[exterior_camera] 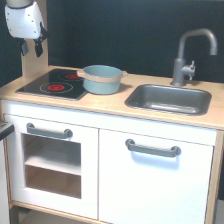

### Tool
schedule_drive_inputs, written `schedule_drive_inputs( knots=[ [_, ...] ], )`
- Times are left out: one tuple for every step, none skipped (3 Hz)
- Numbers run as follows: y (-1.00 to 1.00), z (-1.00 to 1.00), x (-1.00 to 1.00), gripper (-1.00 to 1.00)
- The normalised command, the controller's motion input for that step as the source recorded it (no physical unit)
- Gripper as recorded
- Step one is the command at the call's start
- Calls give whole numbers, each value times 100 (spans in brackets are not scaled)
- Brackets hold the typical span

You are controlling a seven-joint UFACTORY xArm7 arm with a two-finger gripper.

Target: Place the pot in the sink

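Note:
The pot (102,79) is light blue with a tan rim band and short side handles. It stands upright on the wooden counter, partly over the right edge of the black stovetop (52,84). The grey sink (169,99) lies to its right, with a curved faucet (189,55) behind it. My gripper (31,48) hangs high at the top left, above the stovetop's far left corner and well apart from the pot. Its two dark fingers point down, apart, with nothing between them.
A wooden upright panel (35,62) stands behind the stovetop, just below the gripper. Under the counter (110,102) are an oven door (50,160) and a cupboard door (155,180), each with a grey handle.

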Motion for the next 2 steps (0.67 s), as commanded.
schedule_drive_inputs(
  knots=[
    [-6, -15, 18, 100],
    [-7, -17, 32, 100]
  ],
)
